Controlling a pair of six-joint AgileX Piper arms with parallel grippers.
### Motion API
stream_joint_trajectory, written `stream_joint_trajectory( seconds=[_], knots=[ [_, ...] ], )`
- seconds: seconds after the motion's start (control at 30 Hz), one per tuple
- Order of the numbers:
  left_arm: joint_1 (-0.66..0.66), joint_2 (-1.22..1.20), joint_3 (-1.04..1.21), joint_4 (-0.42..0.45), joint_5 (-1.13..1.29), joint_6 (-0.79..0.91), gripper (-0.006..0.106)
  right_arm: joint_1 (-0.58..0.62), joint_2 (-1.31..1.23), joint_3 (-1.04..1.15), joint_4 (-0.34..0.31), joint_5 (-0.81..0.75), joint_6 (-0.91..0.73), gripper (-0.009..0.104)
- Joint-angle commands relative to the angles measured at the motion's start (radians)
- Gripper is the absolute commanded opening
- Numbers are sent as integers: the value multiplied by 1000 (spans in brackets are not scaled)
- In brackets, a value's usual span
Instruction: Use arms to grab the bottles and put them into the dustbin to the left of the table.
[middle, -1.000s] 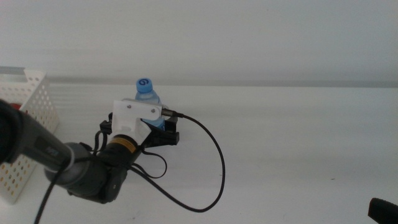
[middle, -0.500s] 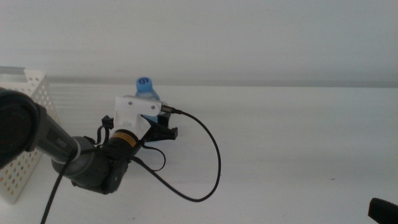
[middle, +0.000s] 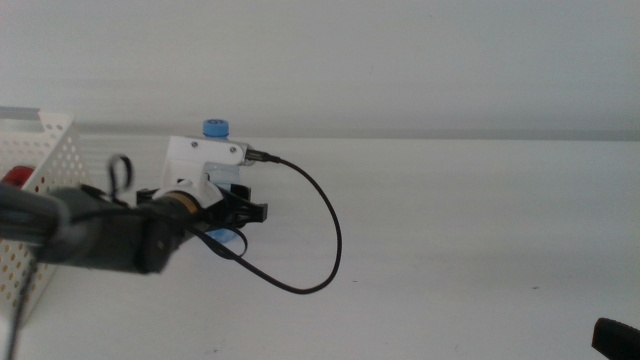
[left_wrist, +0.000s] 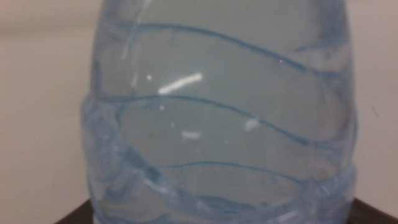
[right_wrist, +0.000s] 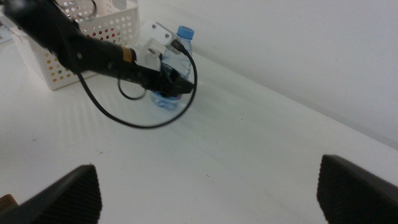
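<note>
I see the white surface (middle: 470, 220) filling most of the middle view; at its left edge stands the perforated white dustbin (middle: 45, 175), with something red (middle: 12, 177) just showing inside it, too little for me to name; the left arm (middle: 100, 235) reaches in from that side, blurred, its white wrist housing (middle: 205, 160) just right of the dustbin and a black cable (middle: 320, 230) looping off it over the surface; the left end effector (middle: 240, 213) is clamped on the clear water bottle (middle: 228, 240), whose blue cap (middle: 216, 128) rises above the housing; in the left wrist view the bottle's ribbed clear body (left_wrist: 224, 124) fills nearly the whole picture between the jaws; I can't tell from these views whether the bottle's base touches the surface; the right end effector (right_wrist: 208, 193) waits near the front right corner, well apart from the bottle, its two jaws spread wide with nothing between them.
</note>
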Motion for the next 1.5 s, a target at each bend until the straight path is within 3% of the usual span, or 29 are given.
stream_joint_trajectory(
  seconds=[0.0,0.17,0.53,0.77,1.07,1.3,1.47],
  knots=[
    [2,-118,1,-19,173,28,-2,-8,-1,2,-10,-11,-2,93],
    [12,-291,1,-5,505,53,-2,-8,-1,2,-10,-11,-2,93],
    [45,-536,-110,188,1256,89,-2,-8,-1,2,-10,-11,-2,93],
    [285,-481,-408,160,1565,361,-2,-8,-1,2,-10,-11,-2,93],
    [600,-318,-672,172,1611,591,-2,-8,-1,2,-10,-11,-2,93],
    [709,-144,-738,176,1562,579,-1,-8,-1,2,-10,-11,-2,93],
    [722,-80,-738,215,1554,572,10,-8,-1,2,-10,-11,-2,93]
  ],
)
